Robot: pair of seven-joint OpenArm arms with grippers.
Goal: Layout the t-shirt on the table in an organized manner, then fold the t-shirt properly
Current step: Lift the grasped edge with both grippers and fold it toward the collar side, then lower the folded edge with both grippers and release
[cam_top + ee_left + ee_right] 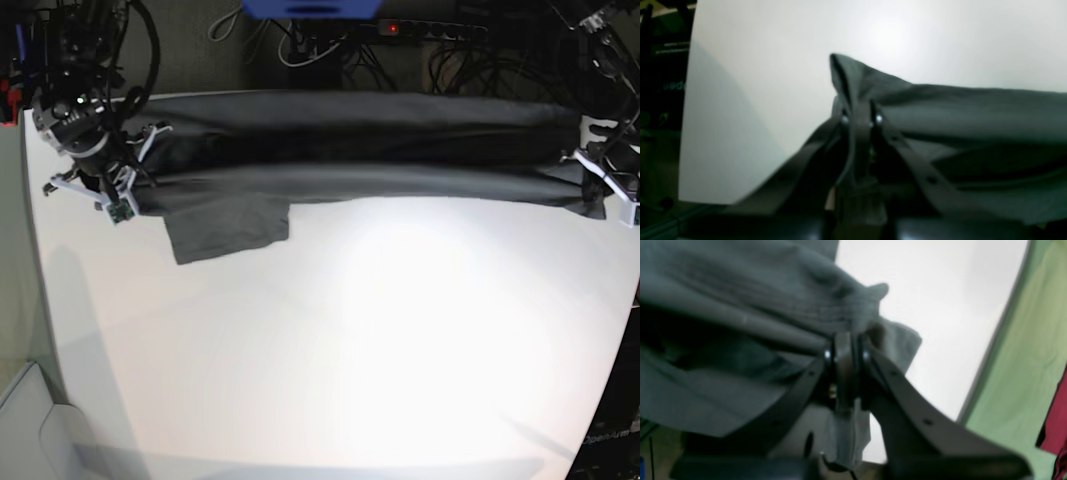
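Observation:
The dark grey t-shirt point(360, 150) is stretched in a long band across the far side of the white table point(350, 340), pulled taut between my two grippers. My right gripper point(128, 185) is at the left end in the base view, shut on a bunched edge of the shirt point(723, 306); up close its tips point(845, 351) pinch the cloth. My left gripper point(592, 180) is shut on the opposite end, where a fold of the shirt point(973, 113) rises from between its tips point(860, 116). One sleeve point(225, 232) lies flat on the table below the band.
Cables and a power strip point(420, 30) run behind the table's far edge. The table's curved edge point(40, 330) falls away at the left. In the right wrist view, a green surface point(1033, 340) and a red cloth point(1057, 420) lie beyond the table edge.

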